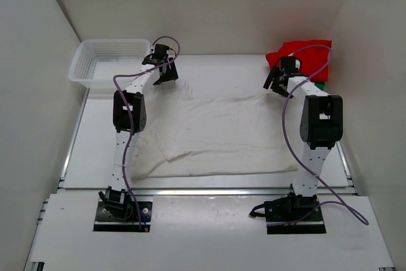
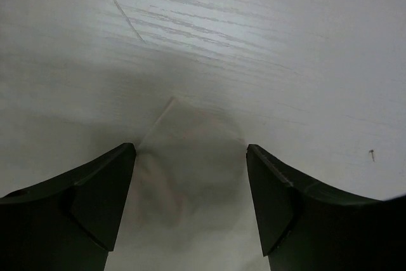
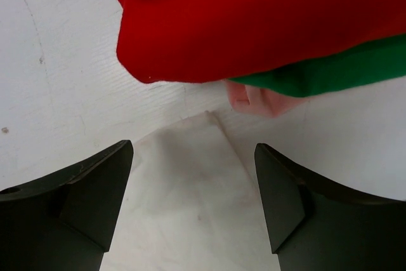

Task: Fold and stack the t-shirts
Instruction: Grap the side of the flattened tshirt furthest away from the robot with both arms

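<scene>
A cream t-shirt (image 1: 222, 134) lies spread and wrinkled across the middle of the table. My left gripper (image 1: 166, 71) is open over its far left corner (image 2: 187, 176), with the cloth between the fingers. My right gripper (image 1: 277, 80) is open over its far right corner (image 3: 190, 195). A folded stack sits at the far right: a red t-shirt (image 1: 301, 55) on top, a green one (image 3: 330, 71) under it and a salmon-pink one (image 3: 260, 101) at the bottom, just beyond the right gripper.
A white mesh basket (image 1: 108, 61) stands at the far left corner. White walls close in the table on three sides. The arms' bases sit at the near edge.
</scene>
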`<state>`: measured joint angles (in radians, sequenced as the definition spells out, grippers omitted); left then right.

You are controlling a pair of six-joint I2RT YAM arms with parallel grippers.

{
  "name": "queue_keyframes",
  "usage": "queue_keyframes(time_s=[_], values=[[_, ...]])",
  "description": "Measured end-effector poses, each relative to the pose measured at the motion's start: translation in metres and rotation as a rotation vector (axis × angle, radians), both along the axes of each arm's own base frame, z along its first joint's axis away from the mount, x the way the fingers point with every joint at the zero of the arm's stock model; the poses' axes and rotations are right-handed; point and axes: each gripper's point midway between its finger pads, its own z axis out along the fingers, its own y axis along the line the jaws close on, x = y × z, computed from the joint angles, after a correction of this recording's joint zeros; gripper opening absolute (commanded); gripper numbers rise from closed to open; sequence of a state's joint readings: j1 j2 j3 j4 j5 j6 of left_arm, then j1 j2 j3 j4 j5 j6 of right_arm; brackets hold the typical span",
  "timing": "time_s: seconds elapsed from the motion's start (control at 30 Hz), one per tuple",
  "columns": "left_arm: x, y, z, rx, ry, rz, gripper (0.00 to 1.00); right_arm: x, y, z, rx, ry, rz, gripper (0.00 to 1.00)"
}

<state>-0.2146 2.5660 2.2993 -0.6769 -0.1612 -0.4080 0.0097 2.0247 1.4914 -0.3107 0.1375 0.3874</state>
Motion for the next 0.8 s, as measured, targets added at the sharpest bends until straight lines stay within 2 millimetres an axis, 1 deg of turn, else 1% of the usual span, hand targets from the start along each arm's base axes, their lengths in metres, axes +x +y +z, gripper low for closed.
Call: queue_keyframes(time_s=[0.07,0.2,0.27,0.43,0.53,0.57,0.6,0.63,0.67,0.7,0.73,0.77,0.8], values=[[-0.002,0.003,-0.004,0.000,0.018,0.008,0.84,0.003,0.001,-0.005,0.002,0.014,0.004,0.75],[-0.003,0.002,-0.001,-0.023,0.042,0.002,0.81,0.014,0.002,-0.011,0.002,0.029,0.010,0.75],[-0.001,0.000,-0.002,-0.044,0.048,-0.009,0.78,0.019,0.002,-0.013,0.001,0.033,0.015,0.75],[-0.003,-0.005,-0.004,-0.073,0.068,-0.034,0.77,0.021,0.006,-0.023,-0.004,0.066,0.027,0.76],[-0.005,-0.008,-0.004,-0.079,0.074,-0.044,0.67,0.015,0.010,-0.029,-0.010,0.094,0.036,0.70],[-0.006,-0.009,-0.005,-0.084,0.078,-0.051,0.59,0.014,0.012,-0.031,-0.012,0.099,0.040,0.62],[-0.006,-0.012,-0.005,-0.089,0.081,-0.053,0.56,0.012,0.014,-0.033,-0.014,0.101,0.046,0.58],[-0.008,-0.014,-0.006,-0.092,0.086,-0.061,0.50,0.011,0.017,-0.035,-0.014,0.106,0.051,0.53],[-0.009,-0.017,-0.006,-0.097,0.090,-0.069,0.37,0.008,0.018,-0.039,-0.019,0.115,0.057,0.35],[-0.011,-0.020,-0.007,-0.104,0.095,-0.075,0.22,0.007,0.018,-0.040,-0.029,0.117,0.057,0.24],[-0.013,-0.023,-0.008,-0.110,0.103,-0.083,0.14,0.007,0.020,-0.040,-0.024,0.118,0.060,0.15],[-0.015,-0.025,-0.010,-0.114,0.110,-0.089,0.00,0.007,0.020,-0.040,-0.025,0.118,0.058,0.11],[-0.016,-0.027,-0.011,-0.119,0.114,-0.096,0.00,0.006,0.020,-0.041,-0.022,0.120,0.059,0.04]])
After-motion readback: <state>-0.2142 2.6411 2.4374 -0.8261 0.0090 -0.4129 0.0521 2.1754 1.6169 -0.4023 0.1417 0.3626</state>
